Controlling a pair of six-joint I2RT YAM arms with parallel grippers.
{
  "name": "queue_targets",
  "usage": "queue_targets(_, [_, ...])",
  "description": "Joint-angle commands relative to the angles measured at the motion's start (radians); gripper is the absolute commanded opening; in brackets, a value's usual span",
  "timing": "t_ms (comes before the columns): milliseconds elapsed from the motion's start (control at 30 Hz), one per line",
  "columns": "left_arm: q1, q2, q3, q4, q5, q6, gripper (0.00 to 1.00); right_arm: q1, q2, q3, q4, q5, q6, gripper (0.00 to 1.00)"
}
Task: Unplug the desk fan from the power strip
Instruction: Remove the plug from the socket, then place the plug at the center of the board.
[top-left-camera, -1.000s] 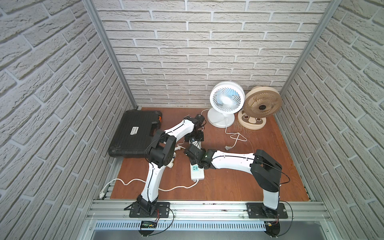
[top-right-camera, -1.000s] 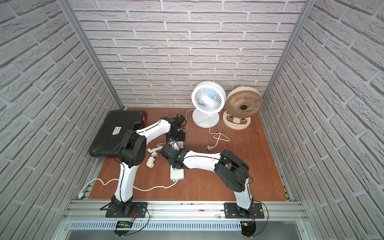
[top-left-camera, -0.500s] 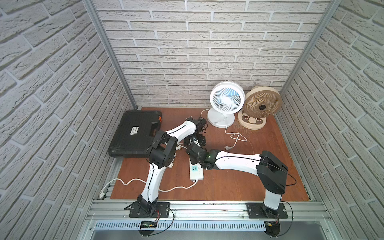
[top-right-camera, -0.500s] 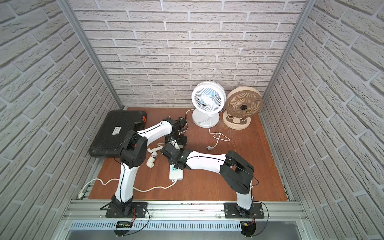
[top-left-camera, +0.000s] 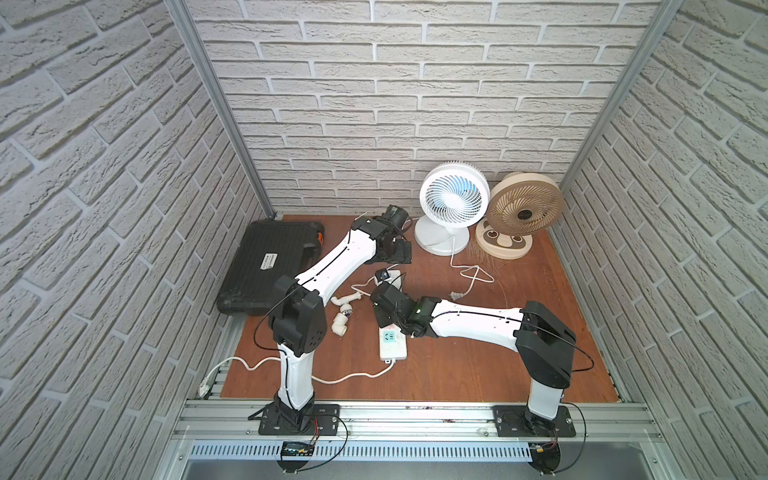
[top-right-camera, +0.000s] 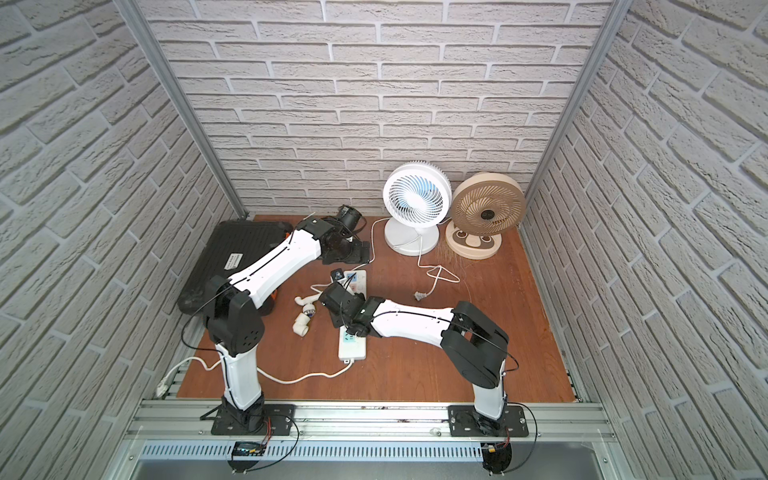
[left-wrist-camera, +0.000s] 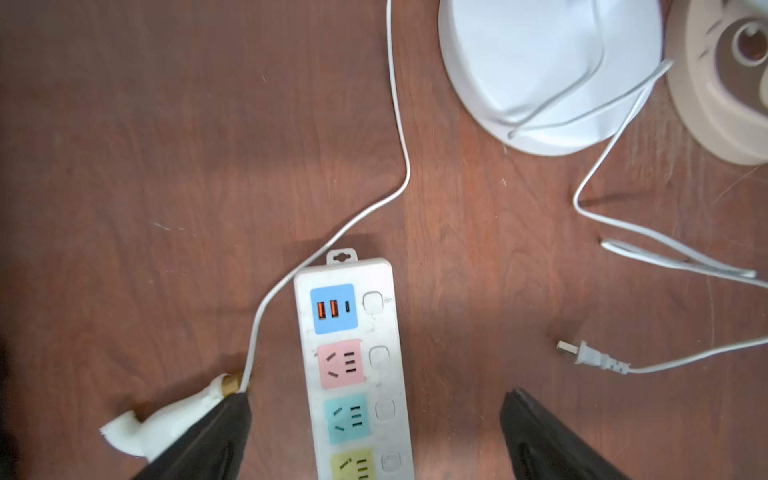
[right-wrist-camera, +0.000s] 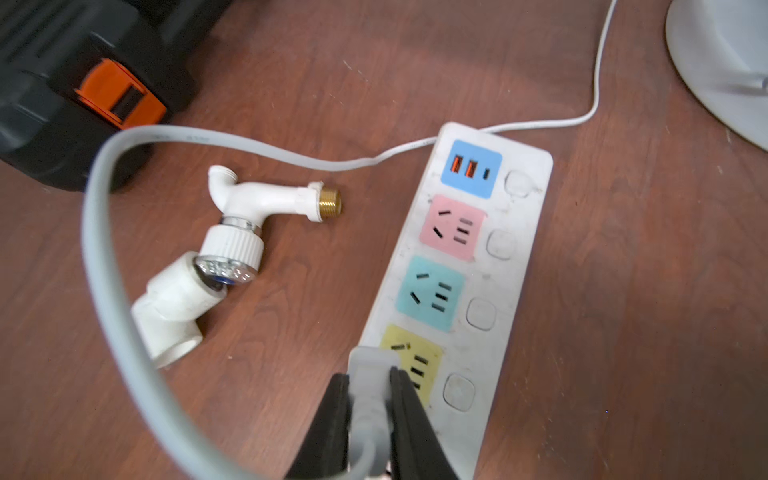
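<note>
Nearest you, your right gripper (right-wrist-camera: 370, 378) stays clamped narrow on the grey plug (right-wrist-camera: 368, 361) at the yellow socket (right-wrist-camera: 424, 361) of the power strip (right-wrist-camera: 519, 232), which lies flat mid-table; I cannot tell whether the prongs are clear. Farther out, your left gripper (left-wrist-camera: 376, 397) has just sprung from closed to wide and hangs empty above the strip's far end, so the pull now rests on the right arm alone. The plug's cord (right-wrist-camera: 104, 249) loops away toward the white fan (top-left-camera: 453, 197) by the back wall.
</note>
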Motion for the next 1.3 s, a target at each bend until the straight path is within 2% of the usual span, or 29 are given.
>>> queue_targets(0, [0.027,-0.126,-0.073,0.115,-0.059,0.041,0.98,-0.040,0.021,0.082,0.029,-0.026,-0.028,0.03])
queue_targets(200, [0.141,-0.347,-0.255,0.264,0.042,0.024,0.98,-0.128,0.134,0.255,-0.005,-0.097,-0.041,0.03])
queue_targets(367, [0.221,-0.547,-0.437,0.396,0.020,-0.002,0.98,-0.188,0.260,0.435,-0.060,-0.140,-0.051,0.03])
queue_targets(533, [0.260,-0.685,-0.556,0.483,0.005,-0.028,0.98,-0.250,0.383,0.609,-0.092,-0.180,-0.043,0.03])
queue_targets(867, [0.259,-0.754,-0.760,0.605,0.013,-0.082,0.98,-0.383,0.606,0.906,-0.144,-0.258,0.039,0.03])
queue_targets(1133, [0.247,-0.767,-0.920,0.701,-0.018,-0.094,0.98,-0.451,0.720,1.025,-0.151,-0.281,0.076,0.03])
queue_targets(1267, [0.246,-0.763,-0.955,0.731,-0.028,-0.081,0.98,-0.464,0.765,1.069,-0.175,-0.281,0.079,0.09])
